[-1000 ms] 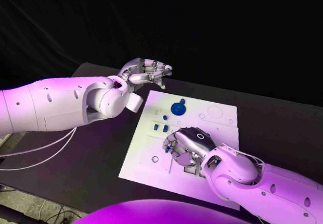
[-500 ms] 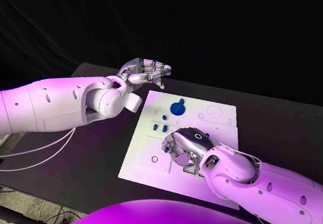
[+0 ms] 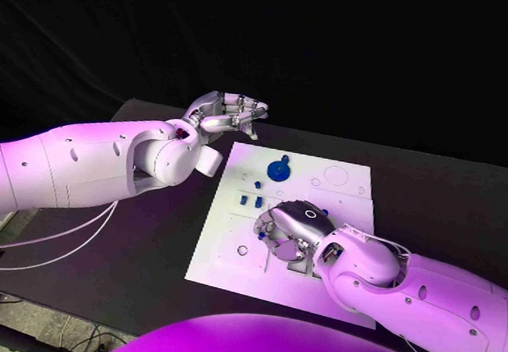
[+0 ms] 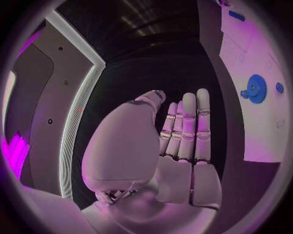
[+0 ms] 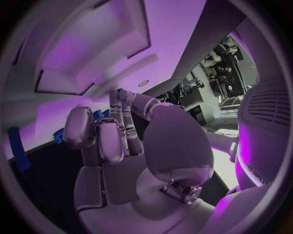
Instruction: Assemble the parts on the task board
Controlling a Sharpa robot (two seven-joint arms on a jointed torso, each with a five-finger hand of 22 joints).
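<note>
The white task board lies mid-table. A blue gear stands near its far edge, with small blue parts just in front of it. My right hand hovers over the board's middle, its fingers curled over a small blue part. In the right wrist view other blue parts show beyond the curled fingers of the right hand. My left hand hovers beyond the board's far left corner and holds nothing. In the left wrist view the left hand has straight fingers, with the gear off to one side.
Round holes and a rectangular recess mark the board beside my right wrist. The black table runs bare to the right of the board. A long blue piece lies on the board near my right hand.
My right hand has crept slightly toward the board's left side while staying above it. The left hand has not moved.
</note>
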